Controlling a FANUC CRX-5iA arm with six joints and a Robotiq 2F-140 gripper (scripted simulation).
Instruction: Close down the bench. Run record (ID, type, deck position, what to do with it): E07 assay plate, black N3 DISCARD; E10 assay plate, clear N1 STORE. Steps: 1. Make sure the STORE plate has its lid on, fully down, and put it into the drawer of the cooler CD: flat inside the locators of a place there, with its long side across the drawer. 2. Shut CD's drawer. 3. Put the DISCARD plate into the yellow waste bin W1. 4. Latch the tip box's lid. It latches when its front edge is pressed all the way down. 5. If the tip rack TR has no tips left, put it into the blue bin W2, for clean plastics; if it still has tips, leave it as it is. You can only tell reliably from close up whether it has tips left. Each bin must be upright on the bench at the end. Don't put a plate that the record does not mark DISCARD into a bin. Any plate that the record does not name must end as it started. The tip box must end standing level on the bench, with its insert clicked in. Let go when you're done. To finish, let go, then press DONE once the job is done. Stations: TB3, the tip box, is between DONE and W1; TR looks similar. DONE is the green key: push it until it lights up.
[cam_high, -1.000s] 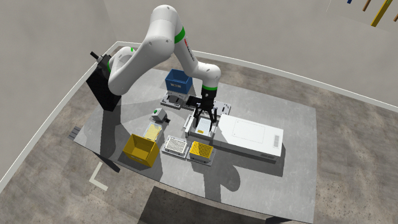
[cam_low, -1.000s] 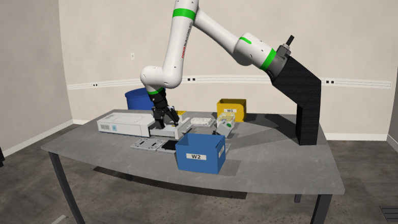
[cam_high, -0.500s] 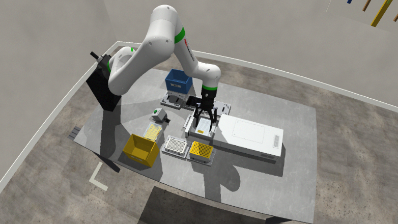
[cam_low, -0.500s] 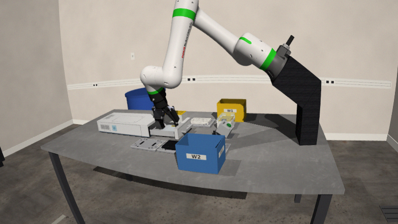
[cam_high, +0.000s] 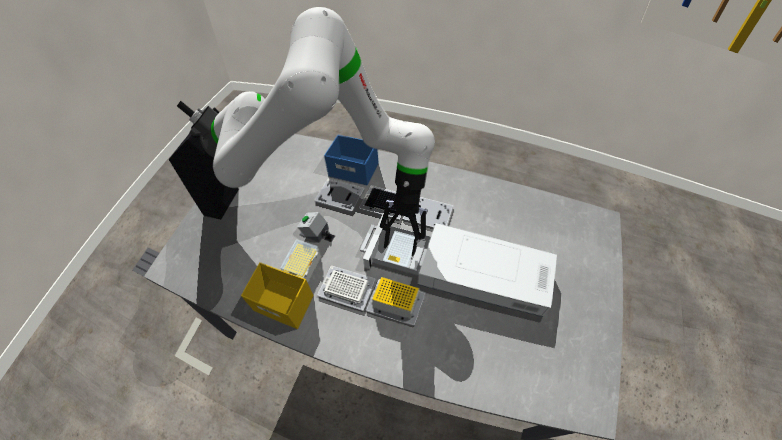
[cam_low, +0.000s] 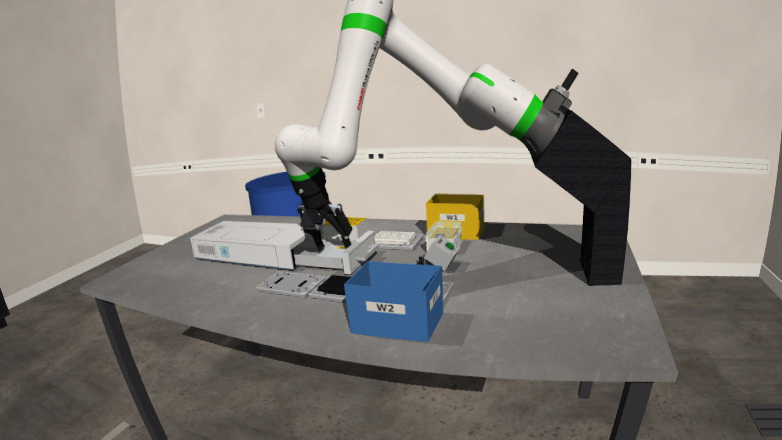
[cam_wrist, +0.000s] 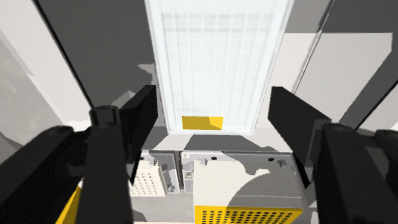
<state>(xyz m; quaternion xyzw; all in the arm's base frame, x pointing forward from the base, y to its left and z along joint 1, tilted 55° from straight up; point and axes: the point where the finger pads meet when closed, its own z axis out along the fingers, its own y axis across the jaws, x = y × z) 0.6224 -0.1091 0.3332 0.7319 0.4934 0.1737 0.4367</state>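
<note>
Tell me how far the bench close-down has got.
Early, in step 1. The lidded clear plate lies in the cooler's open drawer, and the claw stands open astride it, pads off its sides. Left: shut the drawer, bin the black plate in W1, latch the tip box, check the tip rack, press DONE.

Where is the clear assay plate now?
In the top view, the clear plate lies in the cooler's open drawer, under the open jaws, left of the white cooler.
</note>
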